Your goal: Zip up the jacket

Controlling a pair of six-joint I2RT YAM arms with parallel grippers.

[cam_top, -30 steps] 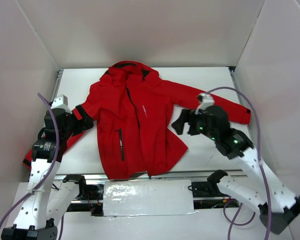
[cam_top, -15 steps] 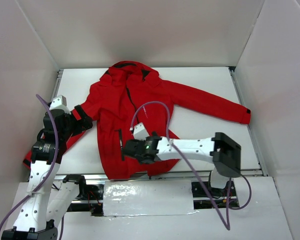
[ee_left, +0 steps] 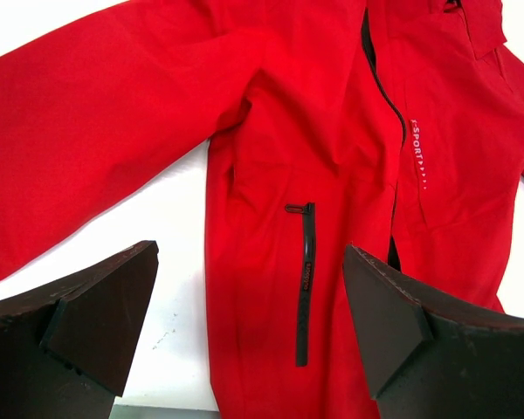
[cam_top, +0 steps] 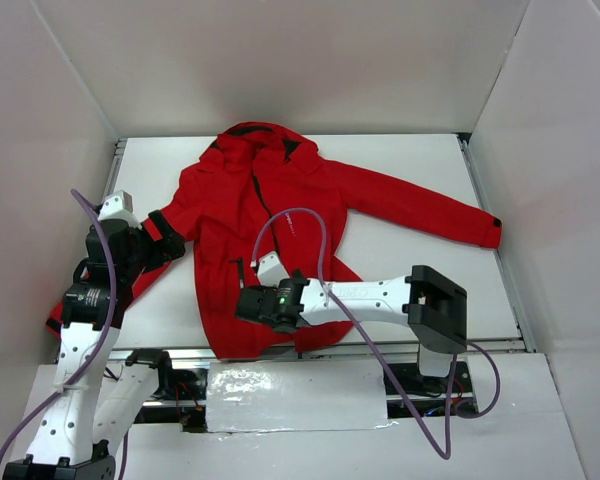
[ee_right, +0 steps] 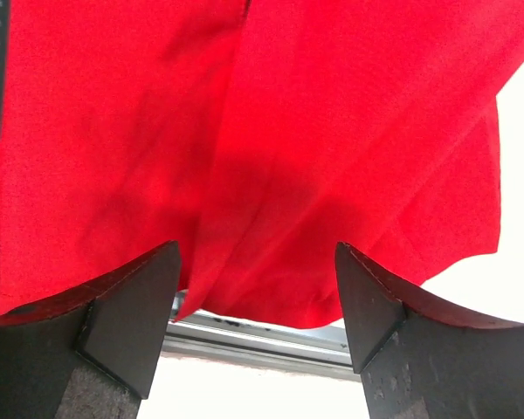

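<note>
The red jacket lies spread flat on the white table, hood at the far side, sleeves out to both sides. My left gripper is open and empty above the jacket's left sleeve. In the left wrist view it looks at the dark pocket zip, the front zip line and the white chest logo. My right gripper reaches across to the lower hem. In the right wrist view it is open and empty, just above the hem where the two front panels meet.
A metal rail runs along the table's near edge just below the hem. White walls enclose the table on the left, right and far sides. A purple cable loops over the jacket from the right arm.
My right arm has swung from the right side of the table across to the jacket's lower hem and edged further left. The left arm has barely moved.
</note>
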